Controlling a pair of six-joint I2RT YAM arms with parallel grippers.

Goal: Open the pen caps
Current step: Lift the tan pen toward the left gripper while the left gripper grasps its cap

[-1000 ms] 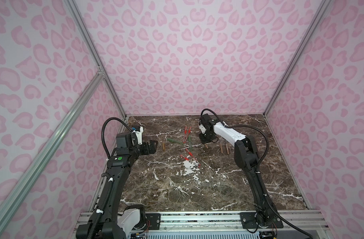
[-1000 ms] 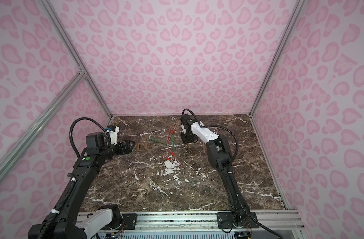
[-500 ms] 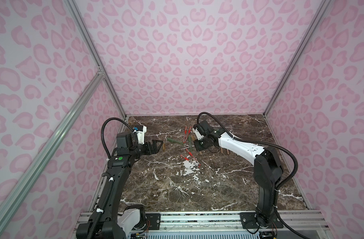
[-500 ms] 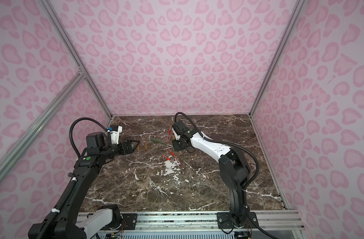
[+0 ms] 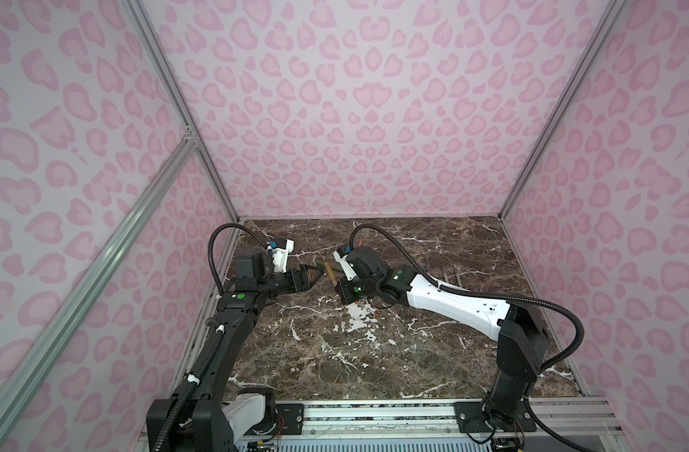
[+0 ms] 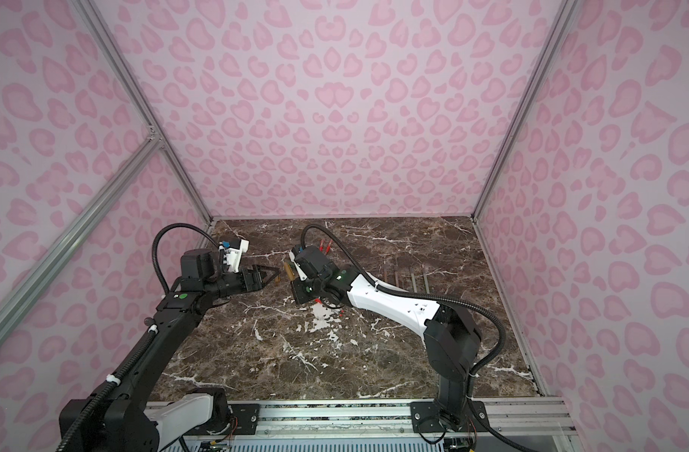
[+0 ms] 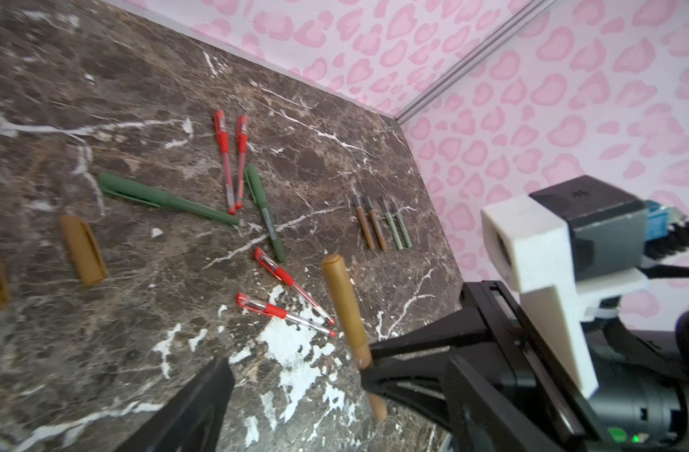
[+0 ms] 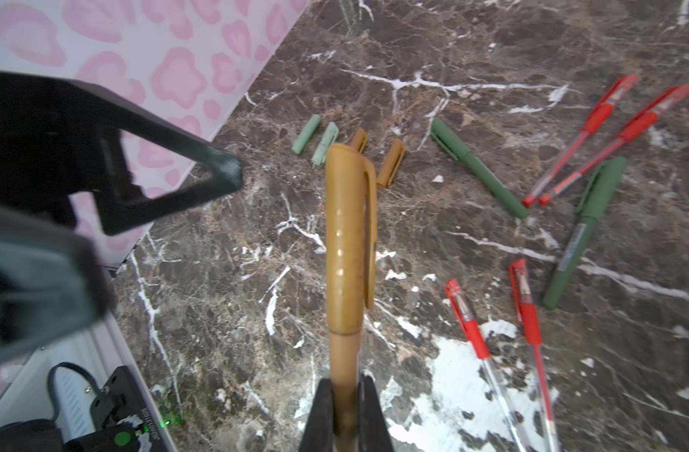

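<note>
The right gripper (image 8: 345, 399) has its jaws clamped on the barrel of a tan pen (image 8: 345, 352), which points away from the wrist with its tan cap (image 8: 348, 231) still on, clip to one side. In the left wrist view the same pen (image 7: 345, 301) stands up out of the right gripper's black fingers (image 7: 409, 344). The left gripper (image 5: 309, 274) faces it with jaws apart and nothing between them; one of its fingers (image 8: 202, 176) shows just beside the cap, not touching it. In both top views the two grippers meet over the left-centre of the marble table (image 5: 374, 352), the pen (image 5: 329, 272) between them.

On the table beyond the held pen lie loose caps: two pale green caps (image 8: 315, 139) side by side and two tan caps (image 8: 390, 162) next to them, one partly hidden behind the held cap. Further out are two dark green pens (image 8: 478, 172), both capped, one pair of red pens (image 8: 605, 137) lying close together, and another pair of red pens (image 8: 503, 340) nearer the white patch in the marble. In the left wrist view four uncapped barrels (image 7: 382, 225), two brown and two grey-green, lie in a row well apart from the rest, near the table's far edge by the pink wall (image 7: 491, 117).
</note>
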